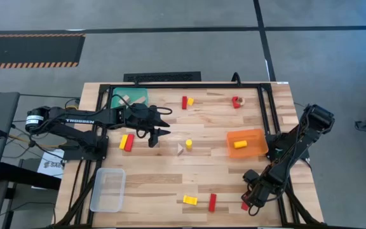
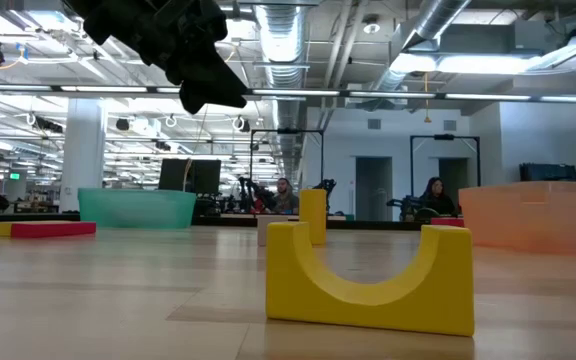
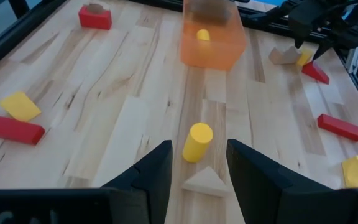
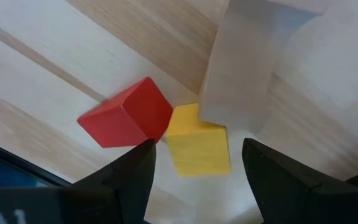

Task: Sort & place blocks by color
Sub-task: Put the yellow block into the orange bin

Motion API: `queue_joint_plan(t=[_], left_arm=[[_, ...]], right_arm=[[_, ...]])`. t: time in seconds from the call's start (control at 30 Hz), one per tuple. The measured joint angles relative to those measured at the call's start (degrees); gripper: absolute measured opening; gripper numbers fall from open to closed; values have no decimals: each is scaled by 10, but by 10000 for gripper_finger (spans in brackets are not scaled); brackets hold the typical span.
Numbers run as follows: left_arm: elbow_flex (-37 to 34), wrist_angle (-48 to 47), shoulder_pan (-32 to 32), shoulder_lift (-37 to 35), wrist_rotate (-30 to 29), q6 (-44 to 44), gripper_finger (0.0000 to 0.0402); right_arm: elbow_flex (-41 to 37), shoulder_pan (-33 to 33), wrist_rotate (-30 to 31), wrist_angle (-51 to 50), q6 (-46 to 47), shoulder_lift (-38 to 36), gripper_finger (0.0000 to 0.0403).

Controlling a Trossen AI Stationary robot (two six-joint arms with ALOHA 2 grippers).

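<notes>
While the left gripper [image 1: 158, 135] hangs above the middle of the worktop [image 1: 170, 178], its fingers spread and holding nothing, the high view shows a yellow cylinder [image 1: 189, 144] and a pale wooden wedge [image 1: 180, 149] just beside the gripper, on the side toward the orange tray [image 1: 246, 142]. A yellow block [image 1: 239, 144] lies inside that orange tray. Away from the tray, past the left gripper, a red brick and a yellow brick [image 1: 127, 142] lie touching, with a teal tray [image 1: 130, 98] at the far corner and a clear tray [image 1: 107, 189] at the near one. More blocks [image 1: 187, 102] sit along the far edge, and a yellow and a red one [image 1: 200, 201] lie near the front edge. The right gripper [image 1: 251, 202] is low at the front, below the orange tray. From the low view, a yellow arch block [image 2: 370, 277] stands close up, the yellow cylinder [image 2: 313, 215] upright behind it. Through the left wrist view, the spread fingers [image 3: 153, 176] frame the yellow cylinder [image 3: 197, 142] and the wooden wedge [image 3: 206, 183], the orange tray [image 3: 211, 43] farther on. Through the right wrist view, the open fingers [image 4: 132, 180] of the right gripper [image 4: 197, 171] stand over a red cube [image 4: 126, 113] touching a yellow cube [image 4: 197, 147], with a pale wooden block [image 4: 244, 68] against them.
</notes>
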Motion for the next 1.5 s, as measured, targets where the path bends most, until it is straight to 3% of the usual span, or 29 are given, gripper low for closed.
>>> queue_joint_plan(t=[0.23, 0.57, 0.93, 1.03, 1.3, 1.5], left_arm=[[0, -15, 0, 0, 0, -2, 139], [0, -17, 3, 0, -6, 6, 139], [0, -17, 14, 0, 1, 13, 139], [0, -16, 26, 0, 8, 13, 139], [0, 58, 69, -10, 48, -30, 139], [1, 61, 90, -41, 48, -44, 139]], right_arm=[[-2, 0, -1, -9, -21, 0, 244], [-3, 0, 1, -37, -30, -8, 109], [45, -10, 4, -131, -29, -119, 109], [64, -19, 54, -172, -32, -160, 110], [70, -73, 304, -274, -66, -261, 113], [70, -149, 358, -318, -136, -293, 114]])
